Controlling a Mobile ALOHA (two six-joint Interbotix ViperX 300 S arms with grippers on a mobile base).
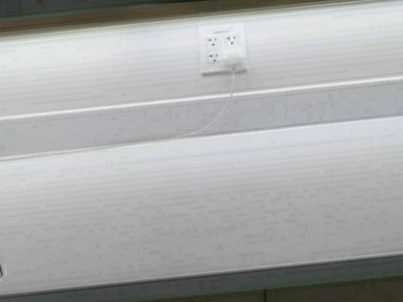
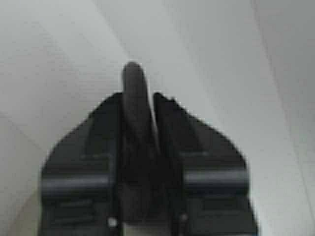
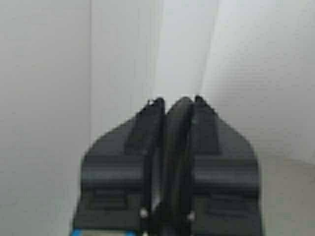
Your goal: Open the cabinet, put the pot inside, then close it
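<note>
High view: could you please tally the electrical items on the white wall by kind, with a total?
Outlet plate: 1
Plug: 1
Cord: 1
Total: 3

Tabletop (image 1: 207,201): white. Wall (image 1: 70,71): white, faint horizontal lines. Outlet plate (image 1: 222,48), plug (image 1: 232,59) and cord (image 1: 209,123): white. Left tool (image 2: 142,98) and right tool (image 3: 178,105): black.

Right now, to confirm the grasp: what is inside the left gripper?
A dark loop is clamped in the left gripper, top poking out; the gripper covers its lower part and whatever it joins.
</note>
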